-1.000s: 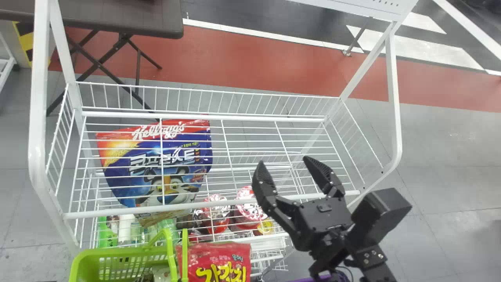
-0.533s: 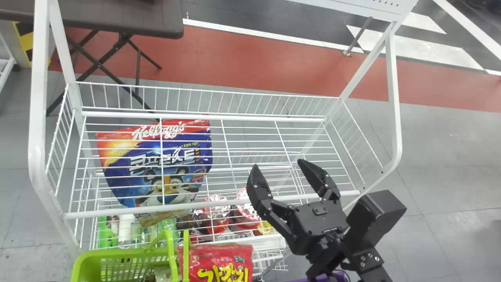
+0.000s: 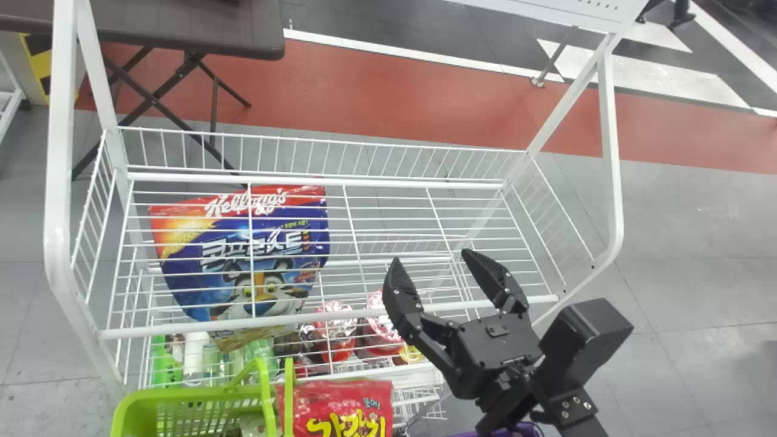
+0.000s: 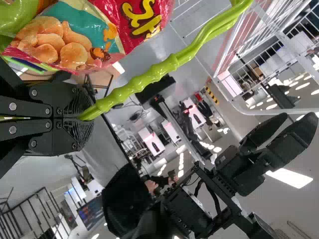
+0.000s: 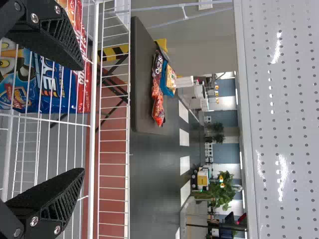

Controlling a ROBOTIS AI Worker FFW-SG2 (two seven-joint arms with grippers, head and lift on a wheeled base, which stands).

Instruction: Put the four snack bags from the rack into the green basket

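Observation:
Over the rack's front right part, my right gripper (image 3: 431, 256) stands open with nothing between its fingers. In the right wrist view, the right gripper (image 5: 82, 119) has its fingers wide apart. The blue and red snack bag (image 3: 285, 243) with a tiger face lies beneath the left half of the rack's wire shelf, left of that gripper; part of this bag (image 5: 47, 82) shows in the right wrist view. The green basket (image 3: 130, 409) is before the rack with a red snack bag (image 3: 346, 403) at its right part. In the left wrist view, my left gripper (image 4: 82, 118) is shut on the green handle (image 4: 149, 74).
The white wire rack (image 3: 328, 317) has side posts, a raised back fence and a perforated panel (image 5: 279, 119) above. Cups, bottles and other goods stand on a lower level. Behind is a dark table (image 5: 144, 79) with several snack packs (image 5: 158, 84).
My right gripper has shifted slightly left, staying open. The green basket and the red bag in it have moved a little down and right in the head view. The blue bag has stayed put.

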